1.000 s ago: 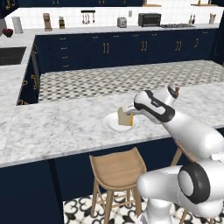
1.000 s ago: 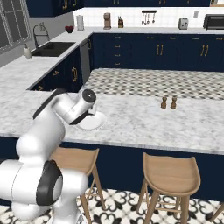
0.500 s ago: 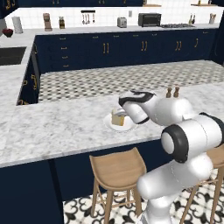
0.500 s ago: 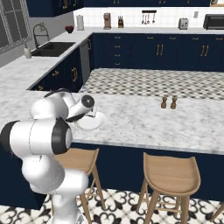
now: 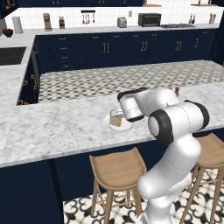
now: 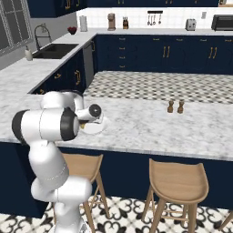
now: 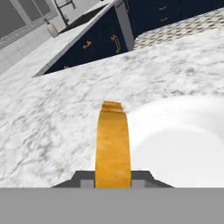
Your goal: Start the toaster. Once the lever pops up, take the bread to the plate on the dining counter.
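Note:
The bread (image 5: 115, 119) is a tan slice with a golden crust. It stands on edge at the left rim of the white plate (image 5: 126, 127) on the dining counter (image 5: 52, 131). My gripper (image 5: 119, 116) is shut on it, reaching in from the right. The hand view looks along the slice's crust edge (image 7: 113, 144) between my finger tips, with the plate (image 7: 183, 135) to its right. Whether the slice rests on the plate I cannot tell. From the right base view my forearm covers the hand, and the plate (image 6: 95, 128) shows beside it. The toaster (image 5: 122, 22) sits on the far back counter; its lever is too small to make out.
Salt and pepper shakers (image 6: 175, 107) stand on the counter to the right. Wooden stools (image 5: 117, 168) sit below the counter's front edge. A black toaster oven (image 5: 149, 19) is on the back counter, and a sink (image 6: 54, 50) lies at the far left.
The arm has folded in and swung the bread a little leftward, from over the plate's middle to its left rim. The cameras have not moved.

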Available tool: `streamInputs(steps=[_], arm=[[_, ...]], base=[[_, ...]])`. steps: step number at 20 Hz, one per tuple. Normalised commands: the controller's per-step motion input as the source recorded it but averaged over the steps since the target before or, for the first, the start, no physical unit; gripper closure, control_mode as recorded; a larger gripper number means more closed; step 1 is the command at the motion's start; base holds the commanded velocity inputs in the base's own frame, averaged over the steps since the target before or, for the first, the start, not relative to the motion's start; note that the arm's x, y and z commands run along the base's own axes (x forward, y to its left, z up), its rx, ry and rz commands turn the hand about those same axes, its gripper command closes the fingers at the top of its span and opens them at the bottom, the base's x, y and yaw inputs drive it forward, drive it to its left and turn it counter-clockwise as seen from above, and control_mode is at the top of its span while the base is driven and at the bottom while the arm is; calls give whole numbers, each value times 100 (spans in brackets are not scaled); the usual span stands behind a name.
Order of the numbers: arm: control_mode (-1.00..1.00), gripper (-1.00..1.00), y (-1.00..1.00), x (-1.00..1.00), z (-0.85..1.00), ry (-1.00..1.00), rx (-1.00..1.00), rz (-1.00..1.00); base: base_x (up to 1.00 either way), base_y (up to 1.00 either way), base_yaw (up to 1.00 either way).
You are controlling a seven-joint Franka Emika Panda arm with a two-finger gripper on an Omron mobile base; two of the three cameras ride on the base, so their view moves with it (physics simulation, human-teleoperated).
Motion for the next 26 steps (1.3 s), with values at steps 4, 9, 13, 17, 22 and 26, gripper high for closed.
streamInputs(steps=[4,9,13,17,22,26], arm=[[-100,100,0,41,-30,0,0,0],[-100,-100,0,14,-16,-3,0,0],[-100,-100,0,0,-1,-1,0,0],[-100,-100,-8,0,5,0,0,0],[-100,-100,-22,-10,27,2,0,0],[-100,-100,-19,-30,45,13,0,-1]], base=[[0,0,0],[0,0,0],[0,0,0],[0,0,0],[0,0,0],[0,0,0]])
